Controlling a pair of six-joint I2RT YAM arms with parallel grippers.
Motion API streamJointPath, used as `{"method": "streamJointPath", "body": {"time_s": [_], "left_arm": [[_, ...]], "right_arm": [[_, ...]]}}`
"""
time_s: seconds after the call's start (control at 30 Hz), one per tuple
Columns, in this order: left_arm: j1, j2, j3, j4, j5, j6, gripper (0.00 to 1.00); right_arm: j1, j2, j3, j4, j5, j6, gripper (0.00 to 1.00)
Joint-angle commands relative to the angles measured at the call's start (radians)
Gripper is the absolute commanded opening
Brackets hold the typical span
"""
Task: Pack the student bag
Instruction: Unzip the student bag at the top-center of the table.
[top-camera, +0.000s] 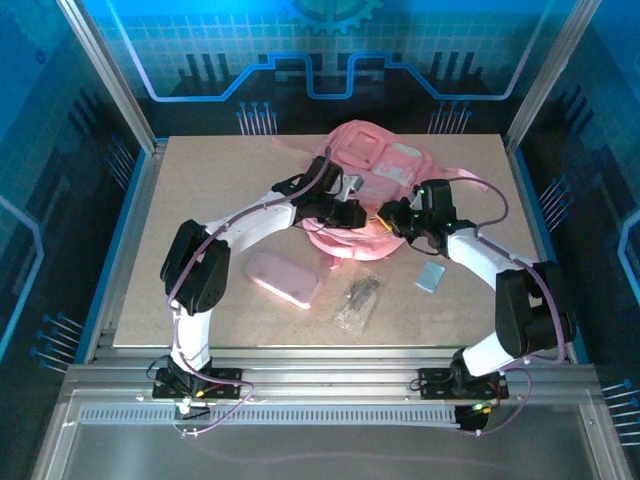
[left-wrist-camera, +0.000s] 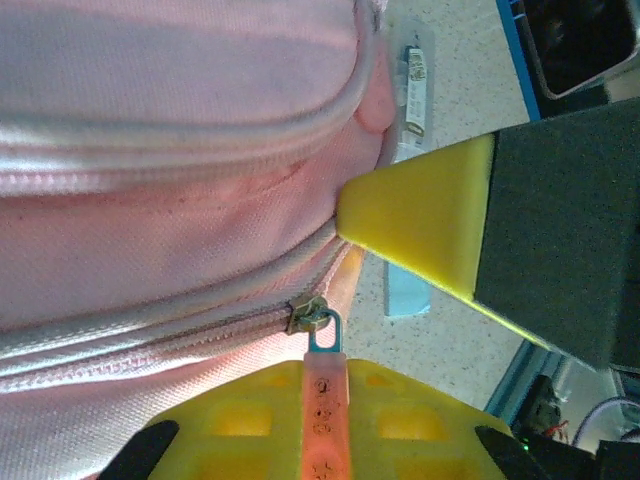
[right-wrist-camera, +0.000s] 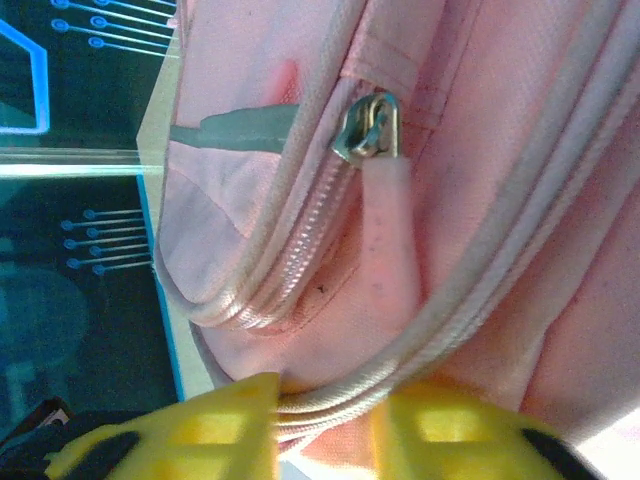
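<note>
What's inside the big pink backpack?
The inside is hidden. The student bag shows just pink fabric and a zipper that looks closed; anything in there is covered.

The student bag (top-camera: 375, 175) lies at the far middle of my table (top-camera: 200, 200) — my left and right grippers close together at the middle of its near side. Nearer me: a case (top-camera: 284, 277) left, a small cluster (top-camera: 358, 300) middle, a small block (top-camera: 431, 276) right.
</note>
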Motion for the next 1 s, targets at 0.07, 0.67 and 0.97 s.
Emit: {"method": "streamJointPath", "body": {"time_s": [0.07, 0.67, 0.97], "left_arm": [[-0.02, -0.105, -0.025, -0.018, 0.077, 0.036, 0.0], [0.397, -0.125, -0.194, 0.049, -0.136, 0.012, 0.0], [0.308, -0.29, -0.288, 0.134, -0.054, -0.038, 0.0]], "right_arm": [[0.013, 0.009, 0.059, 0.07, 0.134, -0.04, 0.0], [-0.038, -0.139, 0.014, -0.023, 0.105, -0.118, 0.0], [0.02, -0.009, 0.146, -0.092, 0.069, -0.163, 0.34]]}}
